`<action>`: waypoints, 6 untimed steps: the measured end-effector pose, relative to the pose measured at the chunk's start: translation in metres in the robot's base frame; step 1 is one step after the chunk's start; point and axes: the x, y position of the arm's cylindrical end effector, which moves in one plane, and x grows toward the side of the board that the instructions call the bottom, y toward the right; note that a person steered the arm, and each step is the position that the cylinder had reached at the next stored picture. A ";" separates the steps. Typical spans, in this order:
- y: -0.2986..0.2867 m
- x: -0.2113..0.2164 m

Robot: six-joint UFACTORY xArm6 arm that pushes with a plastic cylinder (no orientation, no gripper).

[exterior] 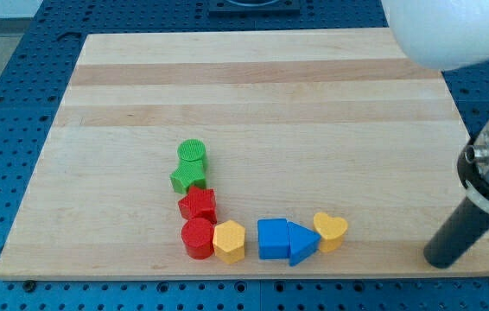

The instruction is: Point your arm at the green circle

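Note:
The green circle (192, 154) is a short green cylinder left of the board's middle. It touches a green star (187, 177) just below it. My tip (442, 258) is the lower end of the dark rod at the view's lower right, on the board near its right edge, far to the right of and below the green circle. Below the green star lie a red star (198, 205), a red cylinder (198, 238) and a yellow hexagon (229, 241).
A blue cube (272, 238), a blue triangle (301, 243) and a yellow heart (331, 230) lie in a row near the board's bottom edge. The wooden board (253, 95) rests on a blue perforated table. A white arm housing (452, 30) covers the upper right corner.

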 end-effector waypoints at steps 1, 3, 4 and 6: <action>0.000 -0.078; -0.081 -0.157; -0.135 -0.141; -0.185 -0.118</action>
